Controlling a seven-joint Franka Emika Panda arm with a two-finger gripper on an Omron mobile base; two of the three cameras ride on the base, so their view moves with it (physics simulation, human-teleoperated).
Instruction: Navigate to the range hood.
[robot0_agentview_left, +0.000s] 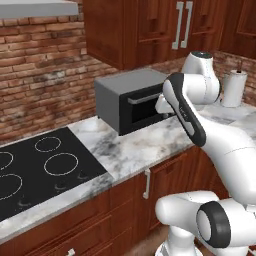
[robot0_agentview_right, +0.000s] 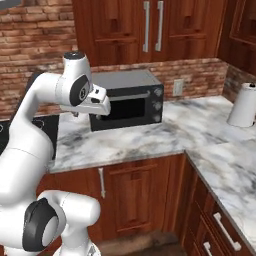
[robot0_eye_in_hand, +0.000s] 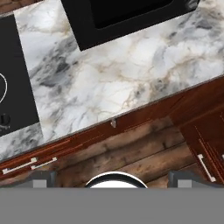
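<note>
flat grey range hood, rough brick wall

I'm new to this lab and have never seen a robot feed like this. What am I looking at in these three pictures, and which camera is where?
All three are rendered pictures of a simulated kitchen. The white shape with dark joints is a robot arm on a base that drives. Two cameras ride on that base behind the arm, one to its left and one to its right, so both look at the same scene from two sides. The third camera sits on the hand and looks down along the gripper, whose dark fingertips rise at the bottom; nothing lies between them.

On the marble counter stand a grey toaster oven with a black front and a white paper-towel roll; the black cooktop is set into it. The grey edge at the top left of the left base view is the range hood, the robot's goal.
</note>
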